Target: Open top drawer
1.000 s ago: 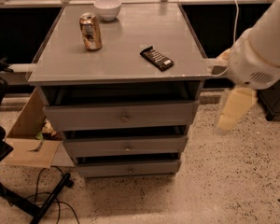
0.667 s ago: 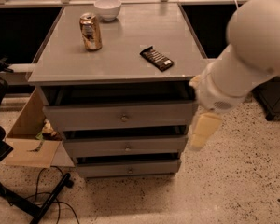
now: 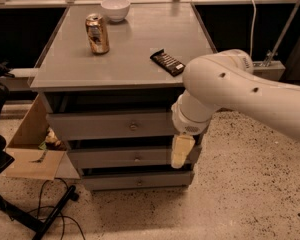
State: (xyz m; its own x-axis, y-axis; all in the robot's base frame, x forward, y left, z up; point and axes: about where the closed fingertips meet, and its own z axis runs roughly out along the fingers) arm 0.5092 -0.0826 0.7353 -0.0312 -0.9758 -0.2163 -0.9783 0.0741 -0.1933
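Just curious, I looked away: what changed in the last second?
The white arm swung left in view, bringing its cream gripper before the grey cabinet's right edge; nothing grasped. The wide grey top drawer, copper can, white bowl and dark bar stayed put.

I can read no text, brand or number anywhere from my seat. The can (image 3: 97, 33), up and well to the left of the gripper (image 3: 181, 151), shows only a blurred copper-and-pale pattern. The dark wrapped bar (image 3: 167, 62) above the gripper carries pale marks that I can't make out as words. The gripper hangs before the cabinet's right side, just below the top drawer (image 3: 110, 125), and bears nothing legible.
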